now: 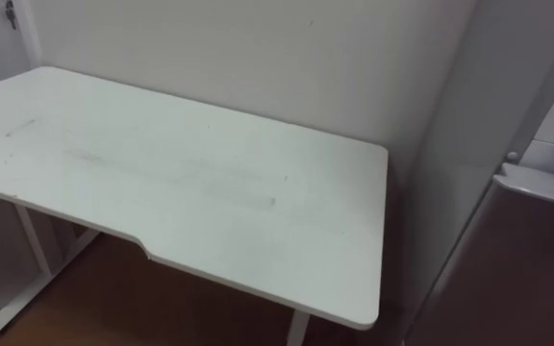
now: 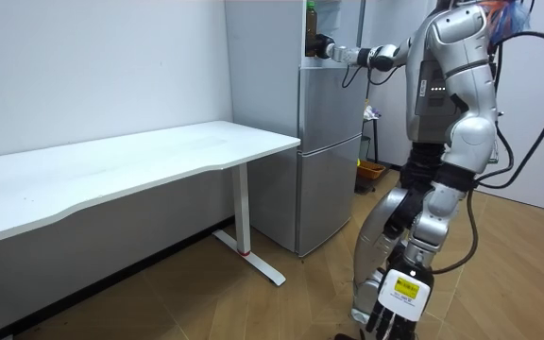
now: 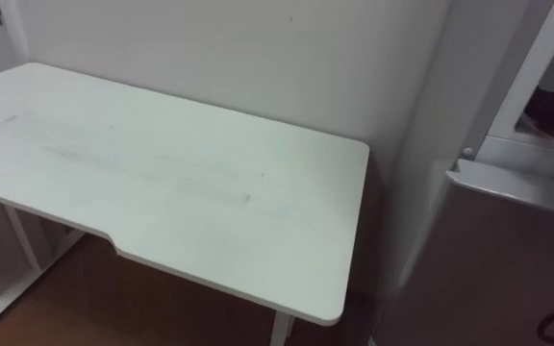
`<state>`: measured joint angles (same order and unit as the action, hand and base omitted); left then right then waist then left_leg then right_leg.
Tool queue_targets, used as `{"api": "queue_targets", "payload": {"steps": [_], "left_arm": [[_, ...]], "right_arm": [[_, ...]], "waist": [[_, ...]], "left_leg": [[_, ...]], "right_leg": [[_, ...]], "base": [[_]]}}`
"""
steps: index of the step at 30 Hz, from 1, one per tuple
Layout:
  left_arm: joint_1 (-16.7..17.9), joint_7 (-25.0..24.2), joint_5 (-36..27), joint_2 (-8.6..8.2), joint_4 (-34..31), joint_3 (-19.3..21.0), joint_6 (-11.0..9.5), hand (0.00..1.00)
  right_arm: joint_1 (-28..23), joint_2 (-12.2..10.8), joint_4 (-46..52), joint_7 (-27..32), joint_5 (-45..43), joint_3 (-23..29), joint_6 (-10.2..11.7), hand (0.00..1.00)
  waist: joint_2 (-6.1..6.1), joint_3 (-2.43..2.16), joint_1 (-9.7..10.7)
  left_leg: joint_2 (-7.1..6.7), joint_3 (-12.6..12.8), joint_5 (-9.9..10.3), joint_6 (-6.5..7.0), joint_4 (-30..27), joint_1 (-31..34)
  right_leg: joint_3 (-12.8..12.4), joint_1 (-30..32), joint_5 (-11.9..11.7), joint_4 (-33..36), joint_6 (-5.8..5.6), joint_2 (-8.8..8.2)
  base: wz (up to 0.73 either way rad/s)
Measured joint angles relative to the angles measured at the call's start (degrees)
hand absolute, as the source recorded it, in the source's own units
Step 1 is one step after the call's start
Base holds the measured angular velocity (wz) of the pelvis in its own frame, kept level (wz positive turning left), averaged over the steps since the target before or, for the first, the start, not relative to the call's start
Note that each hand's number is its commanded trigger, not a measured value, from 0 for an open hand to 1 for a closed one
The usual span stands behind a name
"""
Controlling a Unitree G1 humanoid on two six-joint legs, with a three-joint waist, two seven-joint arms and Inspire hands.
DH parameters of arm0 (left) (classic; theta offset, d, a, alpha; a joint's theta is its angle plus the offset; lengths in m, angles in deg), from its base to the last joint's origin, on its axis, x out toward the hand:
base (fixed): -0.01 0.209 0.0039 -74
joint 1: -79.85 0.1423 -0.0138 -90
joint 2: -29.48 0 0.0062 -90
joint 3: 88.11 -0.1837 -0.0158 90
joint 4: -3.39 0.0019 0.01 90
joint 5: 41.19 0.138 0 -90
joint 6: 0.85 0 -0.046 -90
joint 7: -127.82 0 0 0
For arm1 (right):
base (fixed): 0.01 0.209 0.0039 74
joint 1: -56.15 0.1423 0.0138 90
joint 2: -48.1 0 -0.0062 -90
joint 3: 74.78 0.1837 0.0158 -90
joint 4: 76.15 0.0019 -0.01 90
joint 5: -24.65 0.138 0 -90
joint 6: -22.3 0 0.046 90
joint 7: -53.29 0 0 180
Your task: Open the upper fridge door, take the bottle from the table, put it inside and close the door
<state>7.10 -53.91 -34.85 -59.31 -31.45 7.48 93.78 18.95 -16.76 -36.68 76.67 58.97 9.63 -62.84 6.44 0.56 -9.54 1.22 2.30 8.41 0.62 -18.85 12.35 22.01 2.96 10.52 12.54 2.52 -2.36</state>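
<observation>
The right hand (image 2: pixel 324 47) is at the end of an arm stretched out level at shoulder height, its fingers wrapped round the lower part of the bottle (image 2: pixel 310 21). The bottle stands upright in that grip, its long axis vertical and its green top above the hand. It is right at the front of the upper compartment (image 2: pixel 336 33) of the fridge (image 2: pixel 329 189), at the edge nearer the room view's left. Whether its base rests on a shelf or hangs just clear of one cannot be made out.

From the hand, the inside of the compartment lies off to the side of the line of the forearm. The coming move is probably a short push inward, then setting the bottle down and letting go. The bottle needs to stay vertical so it does not tip when the fingers come off.

The left hand (image 2: pixel 399 297) hangs low beside the legs, holding nothing, its fingers seemingly loose (it is well apart from the bottle and has no part in this). The robot stands upright facing the fridge, with the table (image 1: pixel 210 192) at its left, bare-topped against the wall.
</observation>
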Motion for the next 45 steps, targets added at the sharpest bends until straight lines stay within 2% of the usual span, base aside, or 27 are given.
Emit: {"api": "queue_targets", "payload": {"steps": [3, 6, 10, 16, 18, 19, 25, 27, 35, 40, 45], "left_arm": [[0.1, 0.0, 0.0, -0.01, -0.1, 0.2, 0.0, 0.00], [0.6, 0.0, 0.1, -0.02, -0.2, 1.2, 0.0, 0.00], [2.2, 0.0, 0.1, -0.03, -0.5, 1.2, 0.3, 0.00], [2.6, 0.0, 0.0, -0.04, -1.4, 1.2, 0.4, 0.00], [3.3, 0.0, -0.4, -0.06, -1.8, 1.2, 0.6, 0.00], [3.7, 0.0, -1.1, -0.07, -2.1, 1.2, 0.7, 0.00], [4.8, 0.0, -1.9, -0.07, -2.3, 1.2, 0.7, 0.00], [4.9, 0.0, -1.8, -0.07, -2.4, 1.6, 0.7, 0.00], [5.1, 0.0, -1.8, -0.09, -2.5, 3.3, 1.3, 0.00], [5.0, 0.0, -1.7, -0.11, -2.4, 4.5, 1.9, 0.00], [4.9, 0.0, -1.7, -0.14, -2.4, 4.9, 2.5, 0.00]], "right_arm": [[0.0, 0.0, 0.1, -1.2, 0.1, 0.0, -0.2, 0.00], [0.0, 0.0, 0.1, -2.8, 0.1, 0.1, -1.5, 0.00], [0.0, 0.0, 0.2, -4.9, 1.6, 0.1, -3.2, 0.00], [0.0, 0.0, 1.0, -6.6, 1.9, 0.2, -5.0, 0.00], [0.0, 0.0, 3.2, -7.3, 2.0, 0.2, -6.1, 0.00], [-0.1, 0.0, 4.6, -7.5, 2.7, 0.1, -6.3, 0.00], [-1.0, 0.1, 7.2, -8.6, 6.1, 0.2, -6.3, 0.00], [-1.9, 0.1, 7.9, -9.0, 6.1, 0.8, -6.3, 0.00], [-2.3, 0.6, 8.8, -9.5, 6.3, 0.8, -7.5, 0.00], [-2.6, 1.7, 8.8, -9.9, 5.8, 0.8, -8.7, 0.00], [-2.6, 1.9, 8.8, -9.9, 5.8, 0.8, -8.7, 0.00]], "waist": [[-0.54, -0.37, 0.1], [-0.72, -0.64, 0.7], [-0.79, -0.70, 2.0], [-1.00, -0.86, 3.2], [-1.49, -1.39, 4.0], [-1.67, -1.62, 4.6], [-1.23, -1.66, 5.4], [-0.89, -1.86, 5.9], [-0.35, -1.69, 6.3], [0.36, -1.22, 6.2], [0.58, -1.31, 6.1]], "left_leg": [[-0.01, 0.1, 0.0, 0.00, 0.5, -0.6], [-0.20, 0.1, -0.1, -0.05, 1.2, -1.7], [-0.70, 0.1, 0.0, -0.04, 1.5, -3.4], [-0.75, 0.2, 0.0, 0.00, 1.7, -3.8], [-0.83, 0.3, 0.0, 0.05, 2.1, -4.0], [-0.99, 0.3, -0.1, 0.11, 2.3, -4.3], [-1.08, 0.8, -0.1, -0.01, 4.4, -7.7], [-1.09, 0.8, -0.1, -0.07, 4.6, -8.0], [-1.40, 1.0, 0.0, -0.14, 5.3, -9.3], [-1.48, 1.3, 0.0, -0.18, 5.6, -10.2], [-1.44, 1.6, 0.2, -0.15, 5.5, -10.6]], "right_leg": [[-0.1, -0.3, 0.1, 0.1, -0.06, -0.10], [-0.2, -1.4, 0.4, 0.1, -0.15, -0.25], [0.0, -3.1, 0.5, -0.1, -0.34, -0.37], [0.0, -3.0, 0.6, -0.5, -0.46, -0.51], [0.0, -3.1, 0.6, -0.7, -0.51, -0.58], [-0.1, -3.2, 0.6, -0.7, -0.55, -0.69], [-0.6, -6.0, 0.8, -1.4, -0.85, -0.66], [-0.8, -6.4, 0.8, -1.9, -0.85, -0.54], [-1.6, -7.1, 0.9, -2.0, -0.94, -0.46], [-2.3, -7.8, 1.1, -2.0, -1.05, -0.44], [-2.9, -8.0, 1.0, -2.0, -1.06, -0.06]], "base": [[0.00], [0.01], [0.01], [0.00], [-0.03], [0.00], [-0.03], [0.00], [-0.04], [0.00], [-0.03]]}}
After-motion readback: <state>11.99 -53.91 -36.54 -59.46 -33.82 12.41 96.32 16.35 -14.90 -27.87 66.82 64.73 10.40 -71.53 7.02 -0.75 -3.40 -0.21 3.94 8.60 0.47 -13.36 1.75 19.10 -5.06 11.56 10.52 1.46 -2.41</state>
